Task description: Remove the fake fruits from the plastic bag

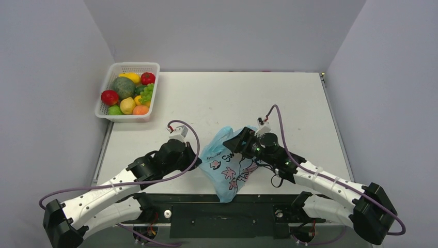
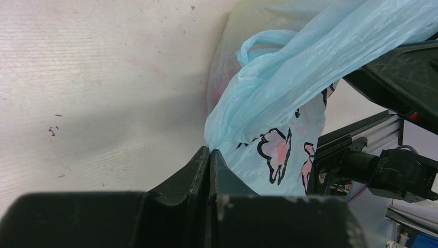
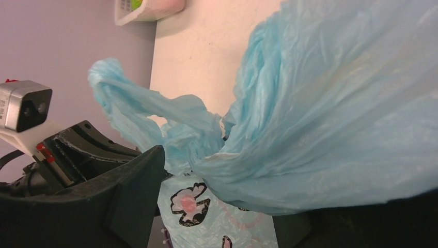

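Light-blue plastic bag (image 1: 227,170) sits at the near edge of the surface (image 1: 232,98), pinched by the closed left hand (image 2: 209,155), the right hand (image 1: 237,142) unreadable amid film; spreading its mouth gently should expose the hidden fake fruits.

The plastic bag (image 3: 330,103) fills most of the view, its light-blue film crinkled and drawn in folds from the upper right down to a bunch near the middle. One loop handle (image 3: 111,82) arcs up on the left. Lower down, the film carries a pink flower (image 3: 188,203) outlined in black. The right hand (image 3: 222,199) has its fingers (image 3: 131,199) apart with bag film between them; the one at lower right is mostly covered. Behind are the pale surface (image 3: 201,41), a white basket (image 3: 155,9) at the top edge and the left arm's camera (image 3: 23,106).
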Action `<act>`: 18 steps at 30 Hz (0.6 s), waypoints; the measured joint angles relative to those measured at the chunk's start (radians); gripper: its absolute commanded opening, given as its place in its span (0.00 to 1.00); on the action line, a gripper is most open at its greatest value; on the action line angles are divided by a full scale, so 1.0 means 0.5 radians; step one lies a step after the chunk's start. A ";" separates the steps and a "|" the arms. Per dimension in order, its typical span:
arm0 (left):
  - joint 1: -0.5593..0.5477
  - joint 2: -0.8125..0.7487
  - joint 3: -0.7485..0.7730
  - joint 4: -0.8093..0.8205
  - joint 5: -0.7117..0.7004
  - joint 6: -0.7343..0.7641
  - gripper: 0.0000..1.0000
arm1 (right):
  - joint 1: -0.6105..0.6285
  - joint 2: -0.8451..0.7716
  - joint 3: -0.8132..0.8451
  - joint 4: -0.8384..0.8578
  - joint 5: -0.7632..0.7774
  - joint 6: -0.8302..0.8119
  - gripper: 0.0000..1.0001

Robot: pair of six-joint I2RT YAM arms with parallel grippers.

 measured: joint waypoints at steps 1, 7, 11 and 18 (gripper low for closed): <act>0.000 0.009 0.000 0.001 0.000 0.002 0.00 | 0.000 -0.002 0.010 -0.002 0.014 -0.001 0.64; 0.000 0.051 0.003 -0.004 0.001 0.018 0.00 | -0.073 -0.007 0.024 -0.005 0.070 -0.010 0.03; 0.000 0.052 0.047 -0.044 -0.038 0.026 0.00 | -0.181 -0.006 0.033 0.005 0.009 -0.008 0.00; 0.101 0.009 0.216 -0.174 -0.238 0.054 0.00 | -0.571 -0.005 0.034 0.201 -0.468 0.095 0.00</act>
